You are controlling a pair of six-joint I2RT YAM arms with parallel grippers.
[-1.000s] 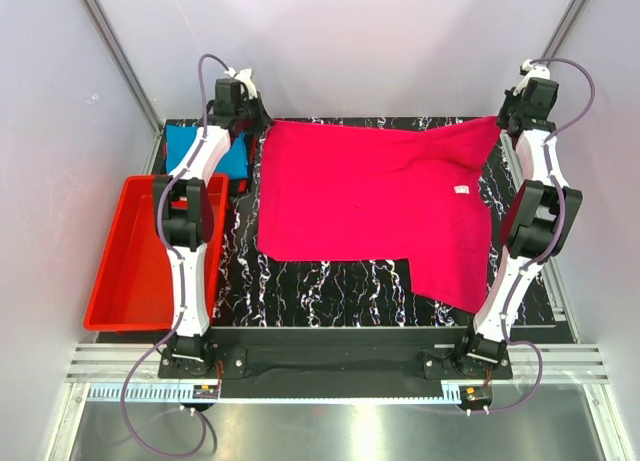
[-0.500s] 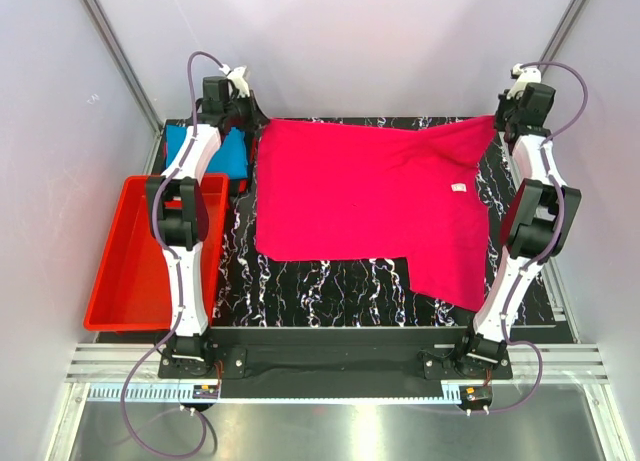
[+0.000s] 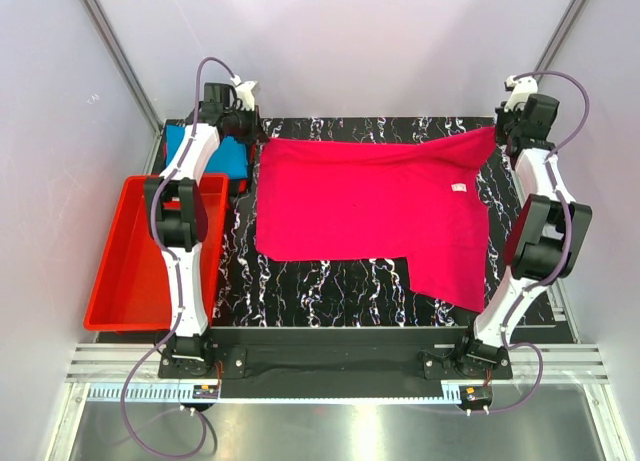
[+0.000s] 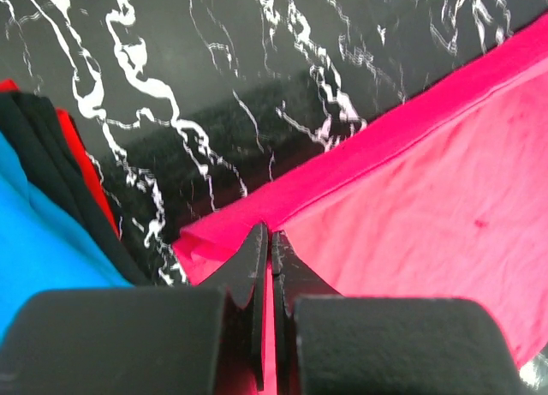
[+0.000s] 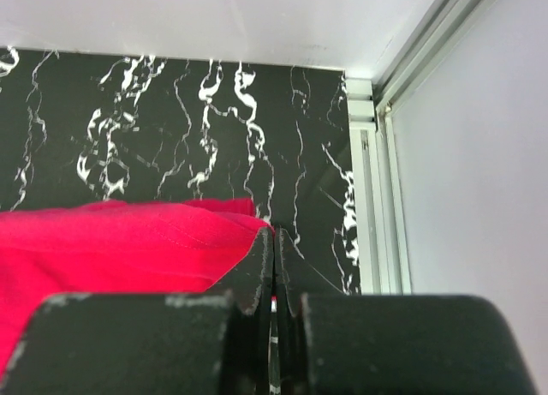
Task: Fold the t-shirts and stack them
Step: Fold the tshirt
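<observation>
Red tray (image 3: 120,271): set at left edge of table (image 3: 330,281); turquoise t-shirt (image 3: 232,161) is laid just behind it, outside. Magenta t-shirt (image 3: 370,201): spread mid-table, far corners pinched between the closed fingers of left gripper (image 4: 267,236) and right gripper (image 5: 272,236).

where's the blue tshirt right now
Top view: the turquoise t-shirt lies at the far left corner of the table, just beyond the red tray and left of the pink t-shirt.
</observation>
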